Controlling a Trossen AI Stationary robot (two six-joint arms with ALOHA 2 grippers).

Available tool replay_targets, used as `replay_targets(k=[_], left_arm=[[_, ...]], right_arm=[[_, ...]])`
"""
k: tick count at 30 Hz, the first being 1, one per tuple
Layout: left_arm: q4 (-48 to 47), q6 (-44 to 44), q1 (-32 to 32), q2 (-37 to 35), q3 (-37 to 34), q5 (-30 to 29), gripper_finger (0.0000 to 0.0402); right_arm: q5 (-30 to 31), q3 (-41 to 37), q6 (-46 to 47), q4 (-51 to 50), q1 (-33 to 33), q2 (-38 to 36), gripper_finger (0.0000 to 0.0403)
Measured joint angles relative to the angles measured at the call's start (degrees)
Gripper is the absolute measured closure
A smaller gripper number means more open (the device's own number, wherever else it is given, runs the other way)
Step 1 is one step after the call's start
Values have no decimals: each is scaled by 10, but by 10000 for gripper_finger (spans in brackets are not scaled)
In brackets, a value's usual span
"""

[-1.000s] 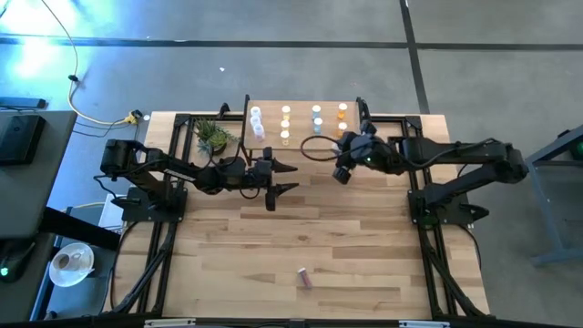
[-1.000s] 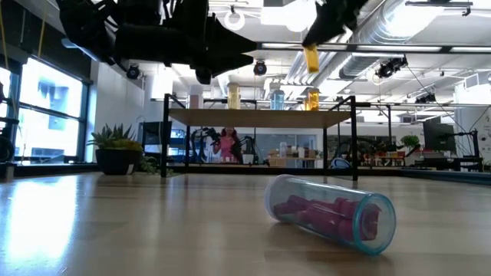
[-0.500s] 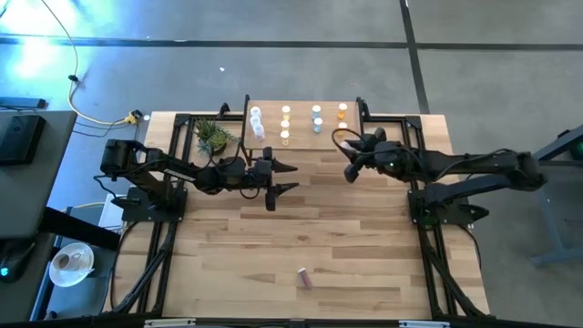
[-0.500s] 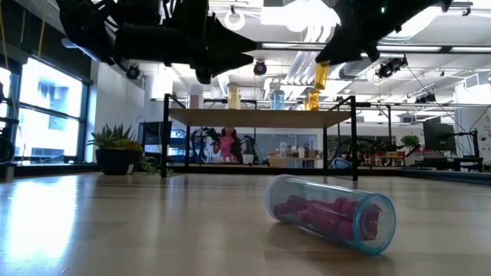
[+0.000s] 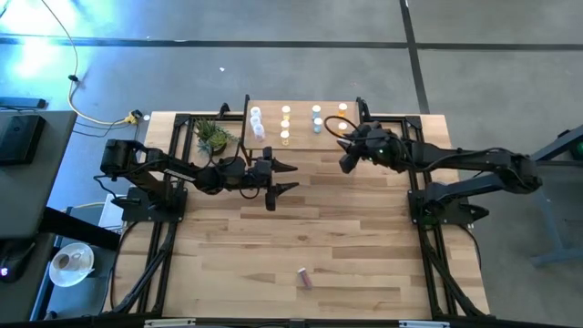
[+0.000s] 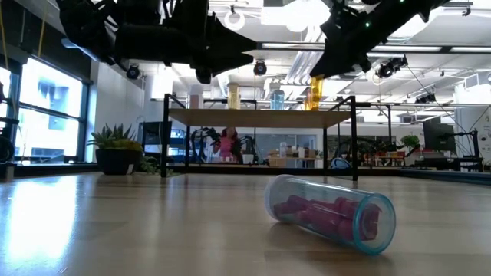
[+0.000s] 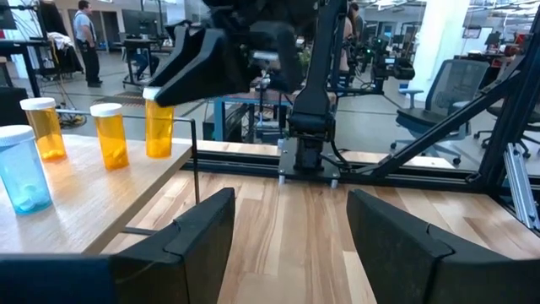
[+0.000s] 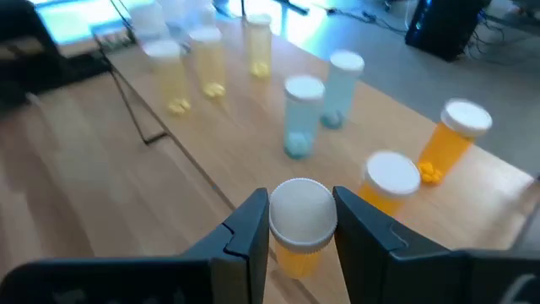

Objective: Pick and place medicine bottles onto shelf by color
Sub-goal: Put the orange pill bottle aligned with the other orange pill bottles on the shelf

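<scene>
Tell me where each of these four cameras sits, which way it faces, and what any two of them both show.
High view: above the table, straight down; both arms, shelf.
Low view: table height, looking across; arms overhead, purple bottle lying.
Left wrist view: past the open left pincer toward the shelf corner.
Right wrist view: over the right pincer, shut on an orange bottle.
Shared: both wrist views show that bottle beside two orange bottles standing on the shelf.

A clear bottle (image 6: 331,212) with pink contents lies on its side on the bench (image 6: 138,230), close to the camera. Behind it stands the shelf (image 6: 257,116), with bottles upright on top. The right gripper (image 6: 331,55) holds an orange bottle (image 6: 315,90) above the shelf's right part.
</scene>
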Motion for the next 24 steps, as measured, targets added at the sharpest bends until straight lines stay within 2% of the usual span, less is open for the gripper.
replay_targets(k=[15,24], left_arm=[[0,0,0,0,0,0,181],[0,0,0,0,0,0,181]], right_arm=[[-24,2,-1,-19,-32,21,307],[0,2,-2,-22,-32,21,272]])
